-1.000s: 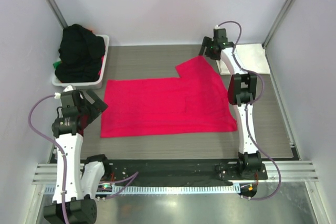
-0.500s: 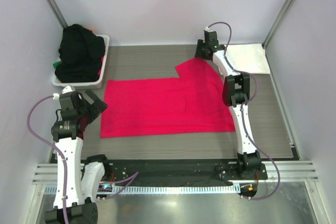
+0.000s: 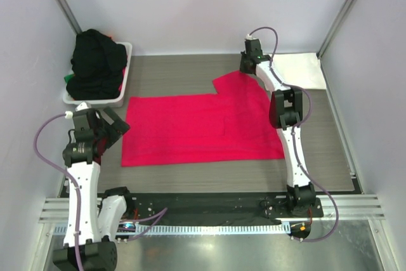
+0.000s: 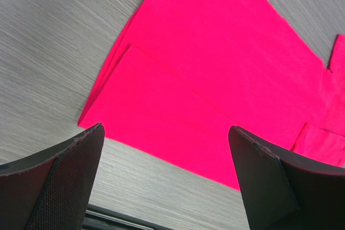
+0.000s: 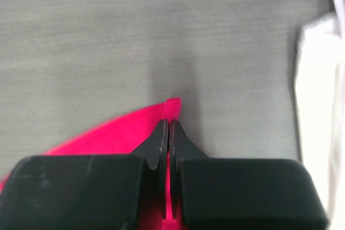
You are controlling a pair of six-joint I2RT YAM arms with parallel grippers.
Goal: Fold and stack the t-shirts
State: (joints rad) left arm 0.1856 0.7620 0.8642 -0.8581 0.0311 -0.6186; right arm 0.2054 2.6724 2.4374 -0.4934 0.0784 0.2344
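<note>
In the overhead view, a bright pinkish-red cloth t-shirt (image 3: 203, 128) lies spread flat in the middle of the grey wood-grain table (image 3: 171, 71), with one sleeve reaching toward the far side. The right gripper (image 3: 248, 63) sits at that sleeve's far corner, near a white t-shirt folded into a neat rectangle (image 3: 298, 71) at the far right. At the far left, a white slotted plastic basket (image 3: 95, 101) holds a heap of black cloth shirts (image 3: 95, 61). The left gripper (image 3: 114, 124) hangs just beside the red shirt's left edge.

In the left wrist view, the left gripper (image 4: 166, 130) has its fingers (image 4: 70, 181) spread wide with nothing between them. The red shirt's (image 4: 215, 79) near left corner lies beyond, showing a folded layer.

In the right wrist view, the right gripper (image 5: 168, 130) has its fingers pressed together, pinching the red sleeve corner. The white shirt (image 5: 318, 79) shows at the right edge.
</note>
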